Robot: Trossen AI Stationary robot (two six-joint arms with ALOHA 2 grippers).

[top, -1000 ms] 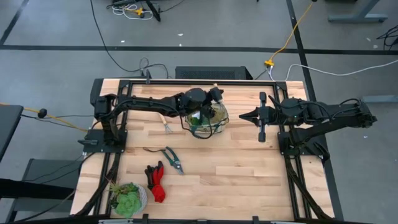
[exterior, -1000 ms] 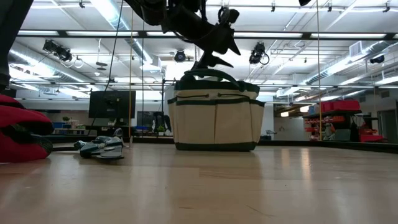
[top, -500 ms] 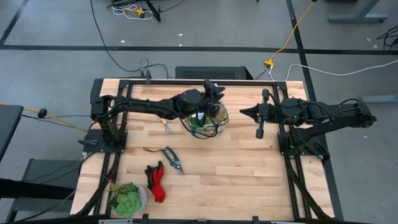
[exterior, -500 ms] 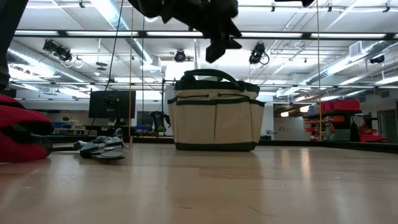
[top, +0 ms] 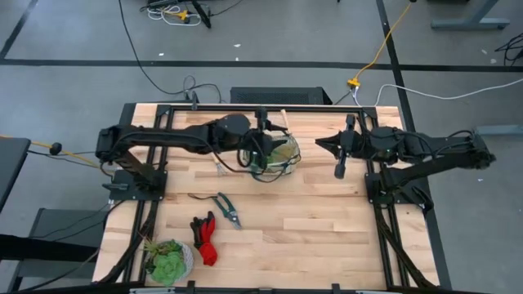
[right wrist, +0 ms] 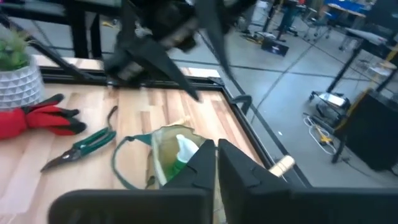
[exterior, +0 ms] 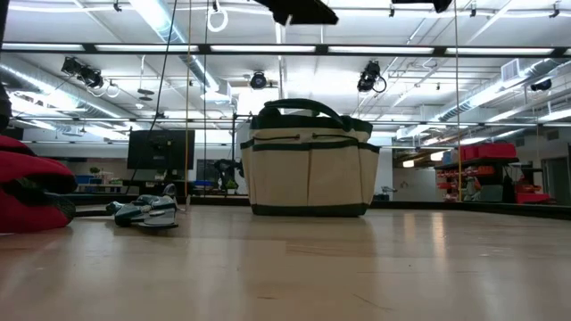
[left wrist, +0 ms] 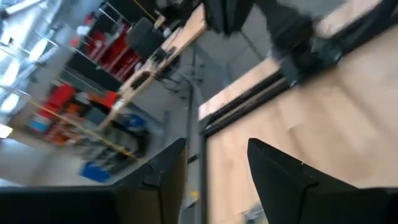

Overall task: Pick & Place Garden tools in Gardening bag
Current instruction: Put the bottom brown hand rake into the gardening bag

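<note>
Around you is a wide hall with a grey concrete floor (top: 73,73), loose cables, long ceiling lights and, in the low view, red shelving far behind. Your surface (top: 310,220) is pale wood in jointed strips, smooth and faintly glossy, edged by a black metal frame.

The two dark jointed arms reach in from either side. The left tool (top: 263,140) hangs above the near rim of the bag; its wrist view shows two flat black fingers (left wrist: 280,180) standing apart with nothing between them. The right tool (top: 320,147) waits to the right of the bag, well apart from it, its two black fingers (right wrist: 239,171) pressed almost together and empty.

The bag (top: 272,155) sits near the middle back of the surface: a round tub of tan canvas with dark green trim, stitched outer pockets and thin looped handles (exterior: 299,107). Inside you can see a green round piece (right wrist: 180,155), and a pale wooden handle (right wrist: 281,165) pokes past the rim.

At the front left corner stands a leafy plant (top: 167,261) in a pale faceted pot. Just beside it lie soft red-and-black gloves (top: 206,237), and next to them green-handled shears (top: 226,208) with thin metal blades. A small metal fork (top: 219,167) lies left of the bag
</note>
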